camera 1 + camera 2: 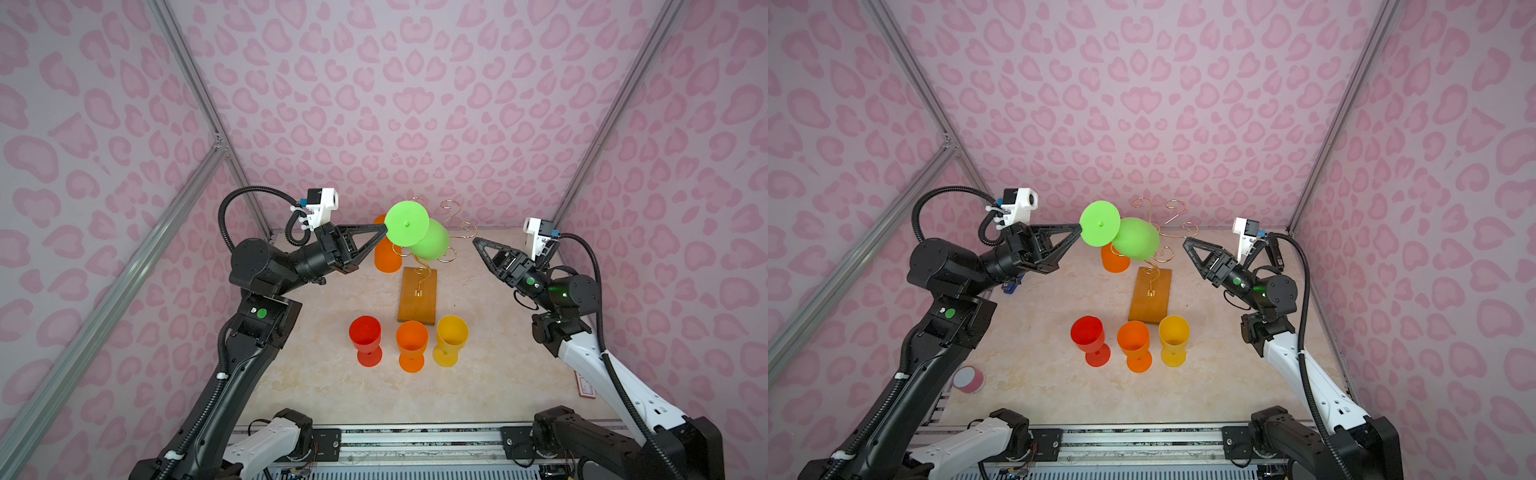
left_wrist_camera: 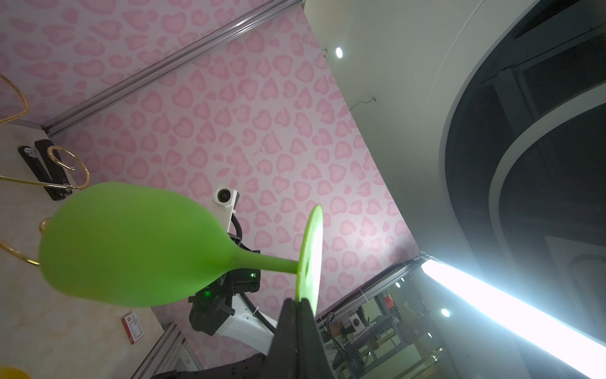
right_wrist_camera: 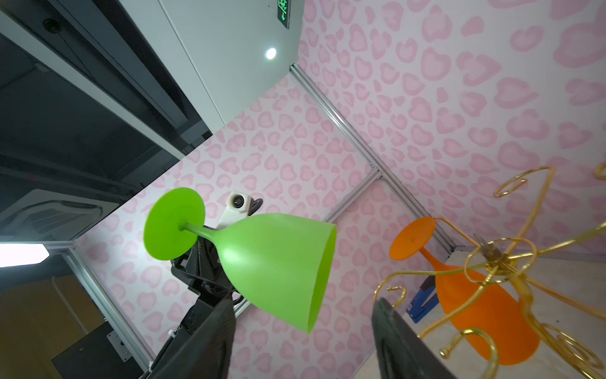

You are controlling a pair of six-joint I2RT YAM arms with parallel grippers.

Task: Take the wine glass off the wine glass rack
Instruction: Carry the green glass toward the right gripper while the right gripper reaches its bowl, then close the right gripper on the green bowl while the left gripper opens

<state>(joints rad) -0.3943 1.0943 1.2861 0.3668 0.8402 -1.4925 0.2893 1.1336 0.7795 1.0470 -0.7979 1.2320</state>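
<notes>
Pink walls [image 1: 415, 104], counter [image 1: 478, 365], green wine glass [image 1: 415, 232] tilted in mid-air beside wine glass rack [image 1: 417, 297], foot rim pinched in closed left claw [image 1: 384, 227], right claw [image 1: 476, 241] open, orange glass [image 1: 386, 257] hanging inverted on rack, three glasses [image 1: 412, 338] upright in front

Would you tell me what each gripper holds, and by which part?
Left gripper pinches the green glass by the edge of its foot; right gripper holds nothing.

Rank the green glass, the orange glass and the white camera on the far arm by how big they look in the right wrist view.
1. green wine glass: largest, though it may simply hang nearer the lens.
2. orange wine glass: somewhat smaller.
3. white wrist camera: by far the smallest.
</notes>
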